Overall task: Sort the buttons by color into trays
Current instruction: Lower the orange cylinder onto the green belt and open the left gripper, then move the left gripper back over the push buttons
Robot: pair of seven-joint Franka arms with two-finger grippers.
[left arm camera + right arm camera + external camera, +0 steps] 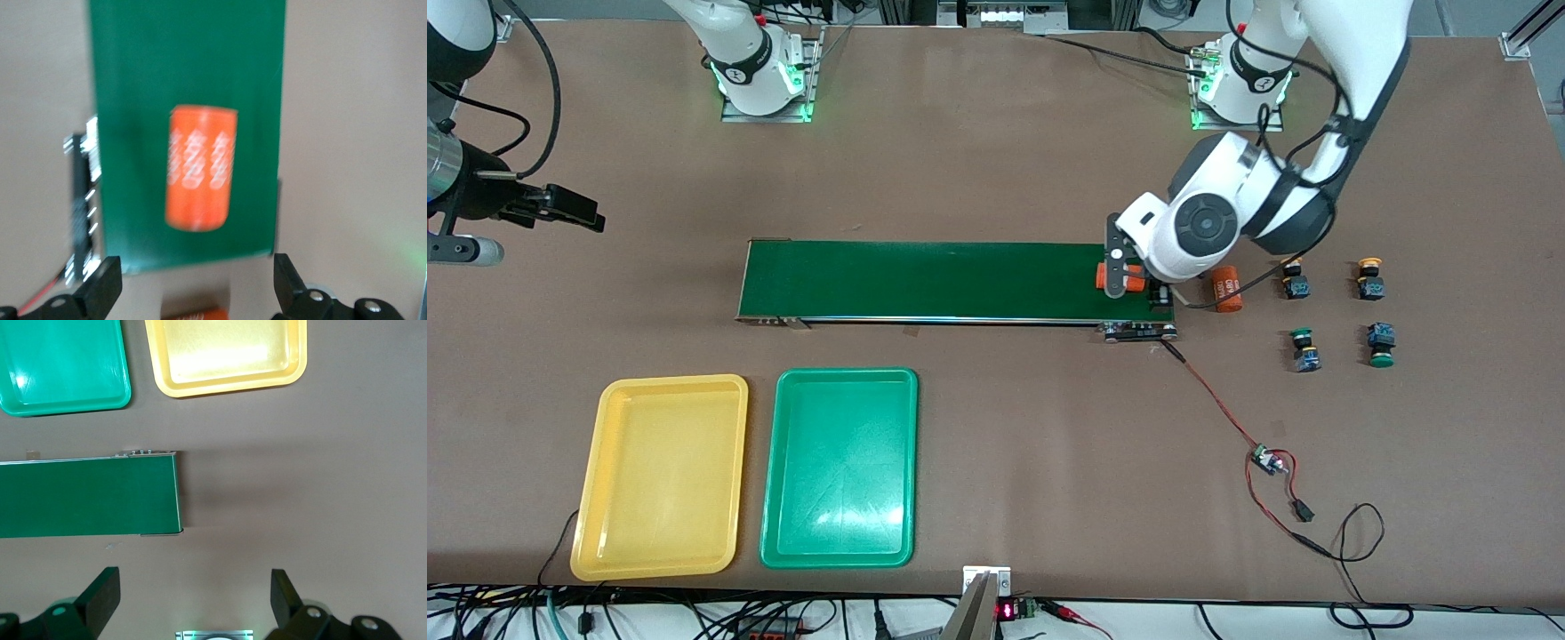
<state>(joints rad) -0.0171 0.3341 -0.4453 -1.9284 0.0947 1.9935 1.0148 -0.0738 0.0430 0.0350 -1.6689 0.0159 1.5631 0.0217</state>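
Four buttons stand on the table toward the left arm's end: two yellow-capped ones (1294,277) (1369,278) and, nearer the front camera, two green-capped ones (1304,349) (1381,345). The yellow tray (660,476) and the green tray (839,467) lie side by side toward the right arm's end; both are empty and also show in the right wrist view (227,353) (63,363). My left gripper (1128,274) (197,283) is open and empty over the belt's end. My right gripper (574,209) (193,597) is open and empty, and its arm waits.
A long dark-green conveyor belt (925,280) (187,67) (87,497) lies mid-table. One orange cylinder (1122,278) (200,167) lies on the belt's end under my left gripper, another (1227,289) on the table beside it. Red and black wires with a small board (1267,460) trail from the belt.
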